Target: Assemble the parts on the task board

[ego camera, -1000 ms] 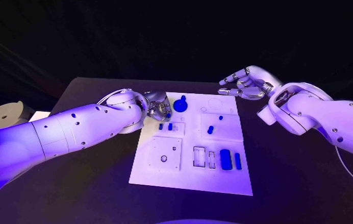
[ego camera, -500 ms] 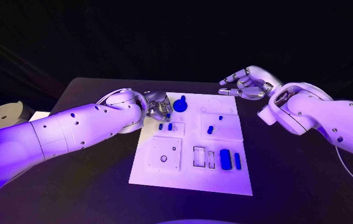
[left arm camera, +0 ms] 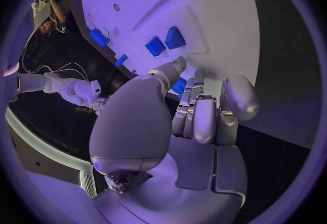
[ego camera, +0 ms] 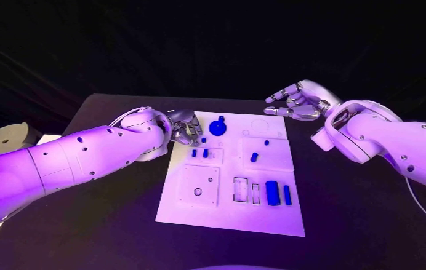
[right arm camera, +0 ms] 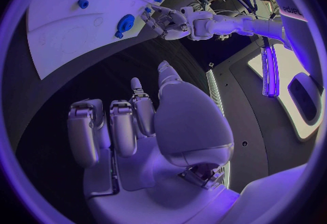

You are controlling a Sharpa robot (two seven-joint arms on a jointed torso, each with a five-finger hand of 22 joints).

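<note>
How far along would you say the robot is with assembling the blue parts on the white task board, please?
Early, it seems. Several small blue parts stand in the white task board, but the rectangular slots beside them look unfilled. The left hand hovers beside a small blue piece at the board's far-left corner. The right hand hovers beyond the board's far edge, holding nothing.

I see a black table in front of me. A white task board lies flat on the middle of it. The board is long and goes from near me to far from me. Small blue parts sit on the board, some near my end and some at the far end. The dark table top shows on both sides of the board and past its far end. The board's left edge is close to the table's left part
</note>
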